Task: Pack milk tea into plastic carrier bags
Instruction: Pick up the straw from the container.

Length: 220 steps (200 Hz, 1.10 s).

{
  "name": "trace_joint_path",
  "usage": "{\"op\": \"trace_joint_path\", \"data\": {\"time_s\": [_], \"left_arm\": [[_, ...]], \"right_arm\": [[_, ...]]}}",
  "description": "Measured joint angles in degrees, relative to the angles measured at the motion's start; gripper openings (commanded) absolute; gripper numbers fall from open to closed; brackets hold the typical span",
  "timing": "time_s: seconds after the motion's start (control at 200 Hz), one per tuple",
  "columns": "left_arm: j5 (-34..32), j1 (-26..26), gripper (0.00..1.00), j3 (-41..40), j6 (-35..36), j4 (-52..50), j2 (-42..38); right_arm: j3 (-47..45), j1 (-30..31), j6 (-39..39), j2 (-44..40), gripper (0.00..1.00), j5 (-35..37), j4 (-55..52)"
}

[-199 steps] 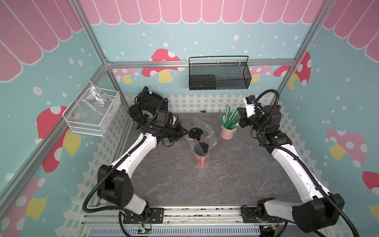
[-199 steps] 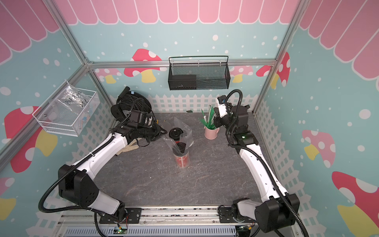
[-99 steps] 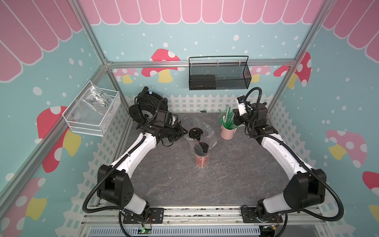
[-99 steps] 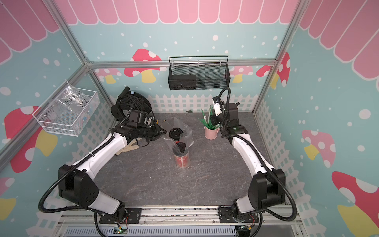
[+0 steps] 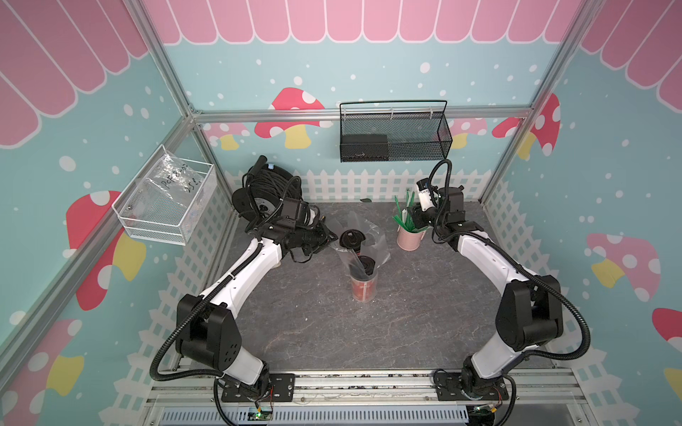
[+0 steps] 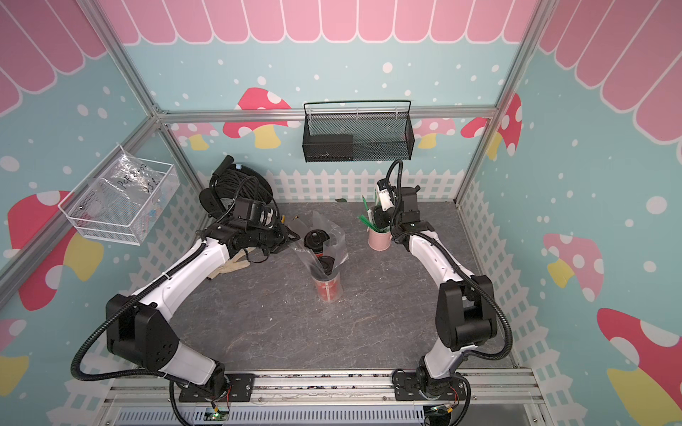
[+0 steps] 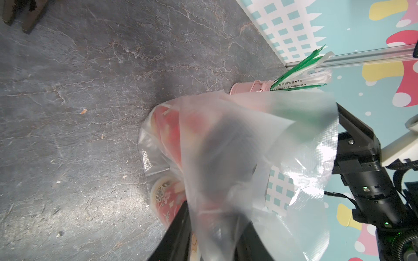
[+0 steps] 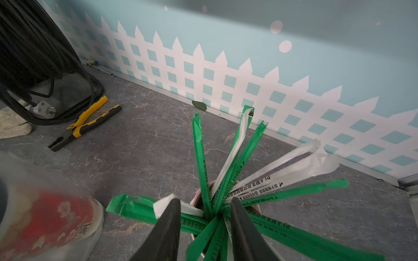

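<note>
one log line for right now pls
left hand: pinching bag edge | red cup, second cup: both inside bag | right hand: open over straw pot

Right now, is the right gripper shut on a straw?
No: the right gripper hangs over the pot with its jaws apart, and the straws between them are not pinched.

"PLA" printed on white paper straw wrappers (image 8: 267, 179) and green paper straw wrappers (image 8: 282, 226) in pink metal pot (image 5: 407, 241). Clear plastic bag (image 5: 173, 180), well left of the pot: black handwriting "PCF…", rest unreadable.
</note>
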Motion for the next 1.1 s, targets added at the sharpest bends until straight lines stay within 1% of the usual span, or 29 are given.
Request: {"op": "trace_joint_path", "data": {"time_s": [0.03, 0.09, 0.27, 0.34, 0.48, 0.645, 0.74, 0.826, 0.971, 1.101], "left_arm": [[0.0, 0.1, 0.32, 0.0, 0.0, 0.0, 0.0], [0.0, 0.3, 0.32, 0.0, 0.0, 0.0, 0.0], [0.2, 0.8, 0.32, 0.0, 0.0, 0.0, 0.0], [0.5, 0.9, 0.32, 0.0, 0.0, 0.0, 0.0], [0.8, 0.9, 0.32, 0.0, 0.0, 0.0, 0.0], [0.9, 0.9, 0.32, 0.0, 0.0, 0.0, 0.0], [0.9, 0.9, 0.32, 0.0, 0.0, 0.0, 0.0], [0.9, 0.9, 0.32, 0.0, 0.0, 0.0, 0.0], [1.0, 0.9, 0.32, 0.0, 0.0, 0.0, 0.0], [1.1, 0.9, 0.32, 0.3, 0.0, 0.0, 0.2]], "right_arm": [[0.0, 0.0, 0.2, 0.3, 0.34, -0.4, 0.0], [0.0, 0.0, 0.8, 0.8, 0.25, -0.9, 0.1], [0.0, 0.0, 2.5, 1.4, 0.05, -1.6, 0.7], [0.0, 0.0, 3.4, 1.2, 0.00, -1.6, 1.5], [-0.4, 0.0, 3.7, -1.7, 0.00, -1.3, 1.5], [-0.1, 0.0, 3.6, -8.8, 0.00, -0.6, 0.7], [2.0, 0.0, 4.0, -12.7, 0.00, -1.3, -1.5], [5.0, 0.0, 5.9, -16.0, 0.00, -3.5, -4.0], [8.1, 0.5, 12.0, -23.0, 0.00, -9.1, -7.5], [9.4, 4.0, 16.8, -29.3, 0.00, -13.1, -11.0]]}}
